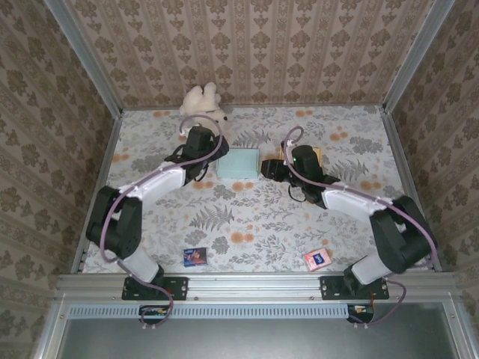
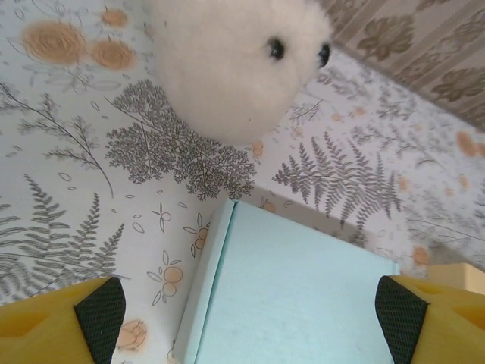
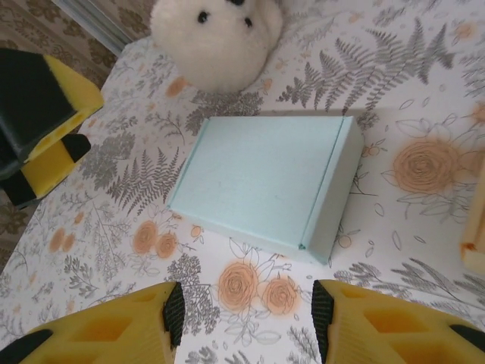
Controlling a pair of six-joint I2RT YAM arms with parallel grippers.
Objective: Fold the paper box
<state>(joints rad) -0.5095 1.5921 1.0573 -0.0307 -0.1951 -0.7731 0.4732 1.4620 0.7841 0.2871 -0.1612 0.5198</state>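
Paper box (image 1: 238, 163): pale blue, closed into a flat rectangular block, lying flat on the floral-patterned table (image 1: 262, 217). Untouched by either gripper, with one on each side of it.

Left gripper (image 1: 215, 152): just left of the paper box, yellow fingers with black pads spread wide, nothing held. From the left wrist camera, left gripper (image 2: 250, 311) framing the paper box (image 2: 295, 296) from above, one pad out at each lower corner, both clear of the blue top.

Right gripper (image 1: 271, 169): just right of the paper box, jaws parted at a moderate width, nothing between them. From the right wrist camera, right gripper (image 3: 246, 307) short of the paper box (image 3: 261, 178), a strip of bare flowered table in the gap; one narrow end panel of the box turned to the right of that view.

Plush toy (image 1: 203, 101): white and fluffy, with small black eyes, just beyond the paper box on its far left side, near but apart from it.

Tan object (image 1: 318, 155): right of the paper box, past the right gripper, too hidden to identify.

Dark blue card (image 1: 194, 256): well apart from the paper box, on the near left.

Pink card (image 1: 316, 259): well apart from the paper box, on the near right.
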